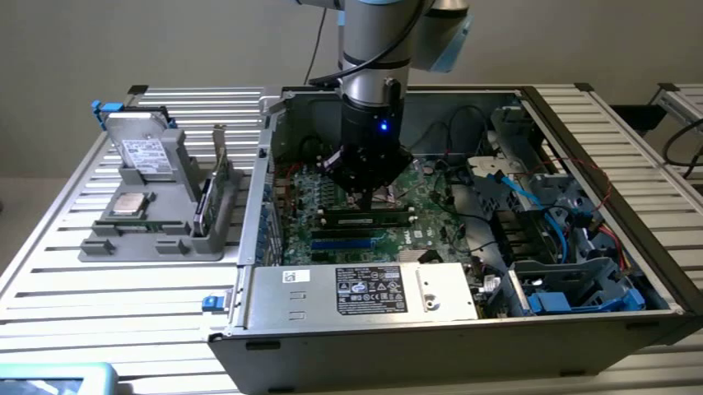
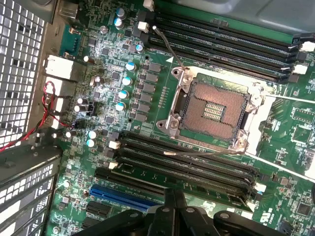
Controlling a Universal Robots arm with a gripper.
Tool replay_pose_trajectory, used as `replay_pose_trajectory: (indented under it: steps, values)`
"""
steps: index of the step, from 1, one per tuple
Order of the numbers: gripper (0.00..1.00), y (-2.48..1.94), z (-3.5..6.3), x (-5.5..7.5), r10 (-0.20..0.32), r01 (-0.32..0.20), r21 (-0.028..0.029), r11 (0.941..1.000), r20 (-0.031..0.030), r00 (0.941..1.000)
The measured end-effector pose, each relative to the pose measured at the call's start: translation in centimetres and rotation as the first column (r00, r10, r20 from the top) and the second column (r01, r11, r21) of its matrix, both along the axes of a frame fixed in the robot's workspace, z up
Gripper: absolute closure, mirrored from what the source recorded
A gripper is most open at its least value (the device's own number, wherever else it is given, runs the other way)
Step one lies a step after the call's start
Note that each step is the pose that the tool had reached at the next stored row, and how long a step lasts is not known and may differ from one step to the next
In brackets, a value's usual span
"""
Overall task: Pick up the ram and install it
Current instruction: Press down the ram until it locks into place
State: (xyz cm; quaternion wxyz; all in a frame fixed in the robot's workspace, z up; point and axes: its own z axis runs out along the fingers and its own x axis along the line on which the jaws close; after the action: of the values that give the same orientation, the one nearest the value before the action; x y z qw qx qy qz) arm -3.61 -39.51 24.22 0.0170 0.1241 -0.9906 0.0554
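The ram (image 1: 366,220) stands on edge along a black memory slot of the motherboard (image 1: 329,193), just beside the blue slot (image 1: 346,243) and inside the open computer case (image 1: 439,346). The gripper (image 1: 368,200) hangs straight over its middle, fingertips at or on its top edge. The fingers (image 2: 167,212) are drawn together; I cannot tell whether they pinch the stick's edge or only bear on it. In the wrist view they sit low over the slot rows, with the bare processor socket (image 2: 214,110) beyond.

The pick-up looks done, and the step in hand seems to be seating. That calls for a straight, even downward push, the stick kept square to the slot until the end latches close. The case rests on the slatted counter (image 1: 110,288), with a grey parts holder (image 1: 143,239) close beside it.
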Motion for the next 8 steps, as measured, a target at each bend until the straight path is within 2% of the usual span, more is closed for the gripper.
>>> replay_pose_trajectory:
  steps: [2,4,8]
  values:
    - [0.89,-0.01,0.03,0.0,-0.016,0.016,-0.0041,0.9999,0.0003,0.9999]
    - [0.89,-0.01,0.04,-0.01,-0.03,0.03,-0.006,0.9995,0.0007,0.9995]
    - [0.89,0.0,0.05,0.0,-0.062,0.062,-0.006,0.9981,0.0028,0.9981]
